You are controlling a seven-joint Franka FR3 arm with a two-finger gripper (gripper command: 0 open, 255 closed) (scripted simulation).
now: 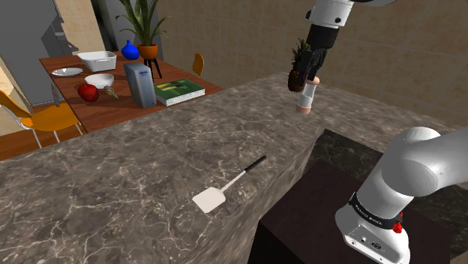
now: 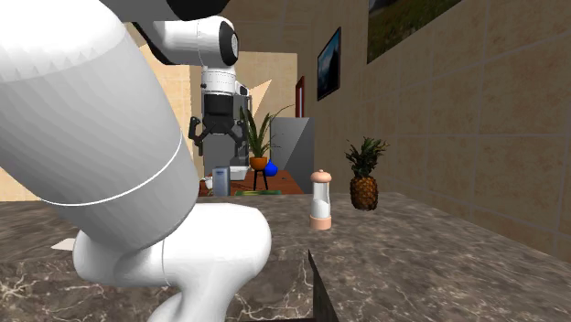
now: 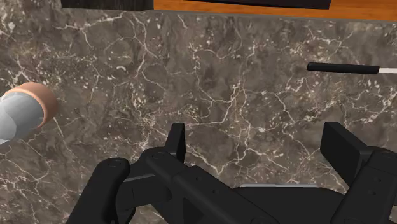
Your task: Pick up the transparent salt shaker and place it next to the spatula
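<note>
End effector (image 3: 257, 143) wide, empty, hovering over the desk (image 1: 112, 187). Salt shaker (image 1: 307, 96) is upright on the desk near the pineapple (image 2: 364, 178), off to 1 side of my fingers. Risk: a misaligned descent tips it. Wrist view cuts off the spatula (image 1: 225, 187) blade, and the arm partly hides the pineapple in the shoulder view.

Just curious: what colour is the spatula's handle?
Black; the spatula handle shows best in the wrist view.
</note>
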